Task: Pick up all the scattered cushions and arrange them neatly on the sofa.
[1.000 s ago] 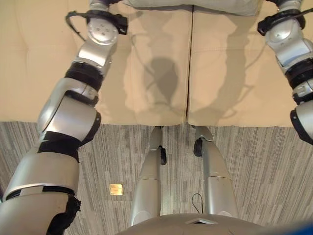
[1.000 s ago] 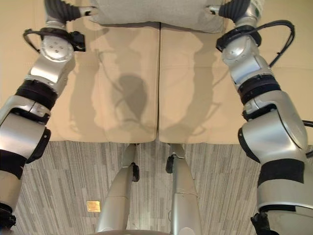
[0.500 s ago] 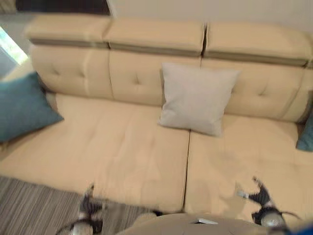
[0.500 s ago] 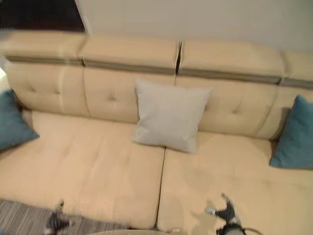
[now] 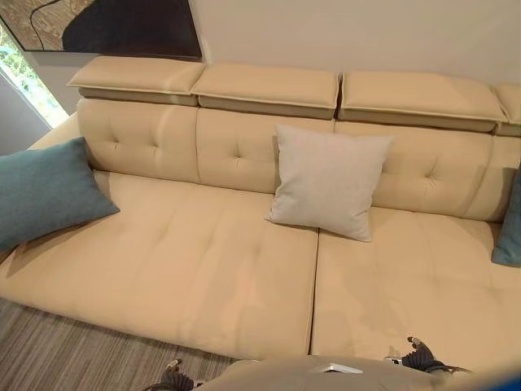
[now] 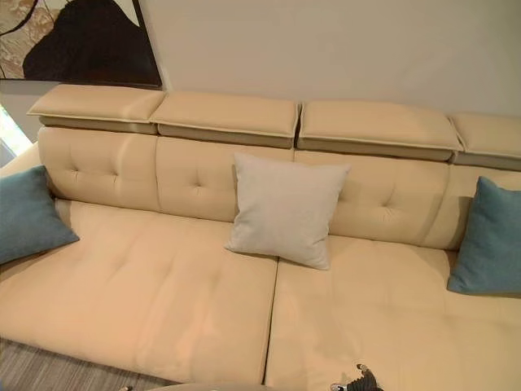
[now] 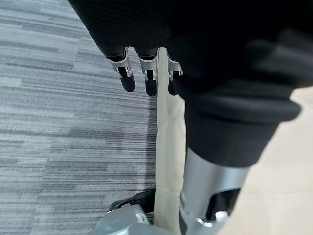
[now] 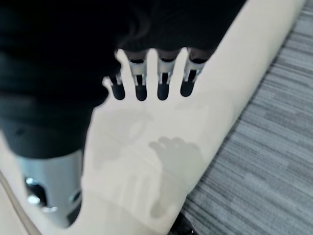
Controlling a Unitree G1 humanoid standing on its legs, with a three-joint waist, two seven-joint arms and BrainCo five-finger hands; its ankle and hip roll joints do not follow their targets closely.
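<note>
A grey cushion (image 6: 285, 209) leans upright against the sofa (image 6: 163, 285) back, mid-seat.

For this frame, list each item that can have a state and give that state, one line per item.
Light grey cushion: upright, leaning on the sofa backrest at the middle.
Left teal cushion: propped at the sofa's left end.
Right teal cushion: upright at the sofa's right end.
Left robot hand: open, holding nothing.
Right robot hand: open, holding nothing, over the seat edge.

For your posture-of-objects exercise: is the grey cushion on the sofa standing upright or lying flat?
Upright: the grey cushion stands on the sofa seat, leaning against the backrest.
</note>
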